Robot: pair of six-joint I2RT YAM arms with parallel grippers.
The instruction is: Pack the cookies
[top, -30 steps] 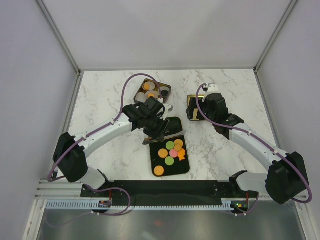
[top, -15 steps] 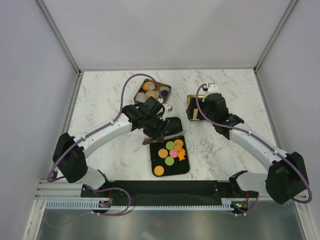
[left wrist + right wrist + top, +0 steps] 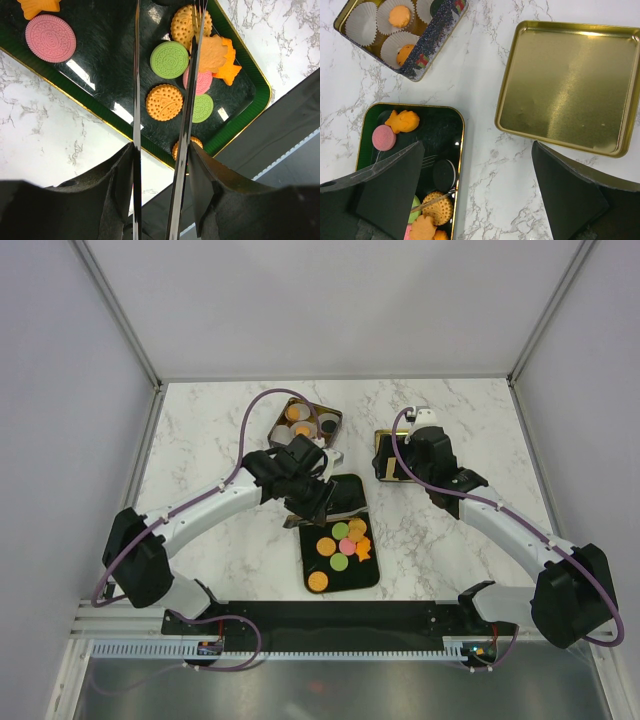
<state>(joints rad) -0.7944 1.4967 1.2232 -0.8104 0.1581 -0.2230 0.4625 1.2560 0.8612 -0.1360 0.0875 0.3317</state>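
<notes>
Tray [image 3: 105, 45]: glossy black, green edge, gold rim.
Cookies [image 3: 169, 59] on it: orange, pink, green, dark brown, embossed faces.
Table [image 3: 40, 130] under the tray: white marble, grey veins.
Lid [image 3: 570, 85] beside the tray: plain gold.
Tongs [image 3: 183, 140]: silver.

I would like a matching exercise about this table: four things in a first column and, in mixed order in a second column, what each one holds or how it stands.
Column one
1. dark tray
2. tin
3. gold lid
4. right gripper

Column two
A. white paper cups
B. loose cookies in orange, pink and green
C. nothing inside
D. open wide

Pairs: 1-B, 2-A, 3-C, 4-D
</notes>
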